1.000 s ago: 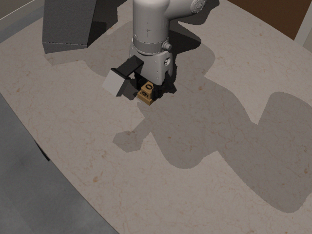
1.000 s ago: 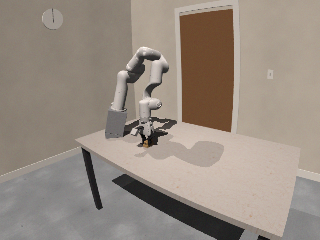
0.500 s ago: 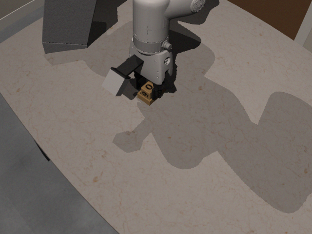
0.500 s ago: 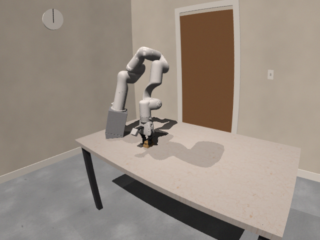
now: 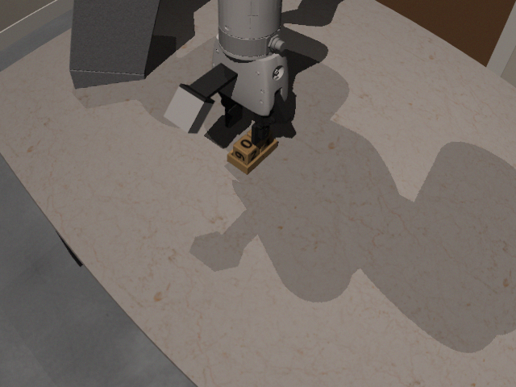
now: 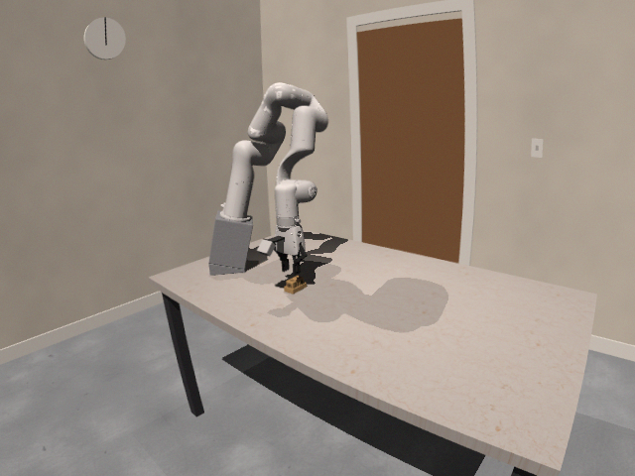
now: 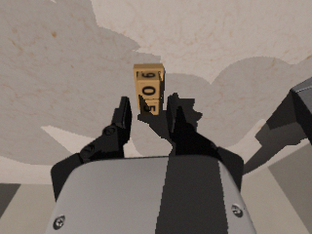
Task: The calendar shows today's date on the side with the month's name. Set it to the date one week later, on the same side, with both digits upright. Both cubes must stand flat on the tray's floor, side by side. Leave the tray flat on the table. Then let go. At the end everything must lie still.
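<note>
The small wooden calendar tray (image 5: pixel 255 159) lies flat on the table and holds two wooden digit cubes side by side. The cube nearer the top camera (image 5: pixel 246 148) shows a 0 on top and a 6 or 9 on its side. The other cube is mostly hidden behind a finger. In the wrist view the cubes (image 7: pixel 148 90) show a 6 or 9, a 0 and a 5. My gripper (image 5: pixel 247 126) hangs just above the cubes with its fingers spread and nothing between them; it also shows in the wrist view (image 7: pixel 148 104) and in the exterior view (image 6: pixel 290 266).
The arm's grey base block (image 5: pixel 112 39) stands at the table's back left. A small white box-shaped camera (image 5: pixel 185 110) sticks out from the wrist to the left of the tray. A door (image 6: pixel 413 135) is in the far wall.
</note>
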`<state>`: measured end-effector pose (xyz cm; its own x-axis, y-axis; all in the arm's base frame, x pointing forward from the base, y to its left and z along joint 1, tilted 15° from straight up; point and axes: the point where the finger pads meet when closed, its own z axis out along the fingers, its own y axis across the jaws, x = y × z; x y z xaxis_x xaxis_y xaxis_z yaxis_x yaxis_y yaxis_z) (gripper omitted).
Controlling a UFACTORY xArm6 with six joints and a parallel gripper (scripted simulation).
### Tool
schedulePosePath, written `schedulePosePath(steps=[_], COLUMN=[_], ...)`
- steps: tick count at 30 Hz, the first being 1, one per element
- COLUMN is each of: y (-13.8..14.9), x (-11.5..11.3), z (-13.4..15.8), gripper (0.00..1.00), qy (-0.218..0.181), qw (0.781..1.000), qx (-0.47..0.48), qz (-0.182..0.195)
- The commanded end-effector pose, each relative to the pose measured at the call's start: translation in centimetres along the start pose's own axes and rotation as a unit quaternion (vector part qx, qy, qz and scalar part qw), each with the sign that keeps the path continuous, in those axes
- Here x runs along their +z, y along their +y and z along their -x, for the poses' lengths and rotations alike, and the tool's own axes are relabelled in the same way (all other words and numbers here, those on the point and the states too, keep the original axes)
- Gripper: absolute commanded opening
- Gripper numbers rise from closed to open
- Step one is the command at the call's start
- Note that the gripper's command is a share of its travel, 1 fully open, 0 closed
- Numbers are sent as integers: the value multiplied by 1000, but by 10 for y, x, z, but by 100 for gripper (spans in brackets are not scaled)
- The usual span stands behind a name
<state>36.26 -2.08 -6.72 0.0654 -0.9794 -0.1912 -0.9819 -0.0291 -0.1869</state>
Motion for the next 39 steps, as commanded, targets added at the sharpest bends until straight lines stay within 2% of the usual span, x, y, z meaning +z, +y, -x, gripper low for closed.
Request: schedulePosePath(steps=[1,6,13,14,39], y=[-1,-1,-1,-1,-1], x=[-24,-37,-40,-40,-43], z=[0,0,0,0,0], gripper=[47,47,47,100,100], qy=[-1,-1,-1,-1,-1], qw=[1000,1000,1000,1000,1000], qx=[1,1,1,1,1], qz=[5,5,5,5,5])
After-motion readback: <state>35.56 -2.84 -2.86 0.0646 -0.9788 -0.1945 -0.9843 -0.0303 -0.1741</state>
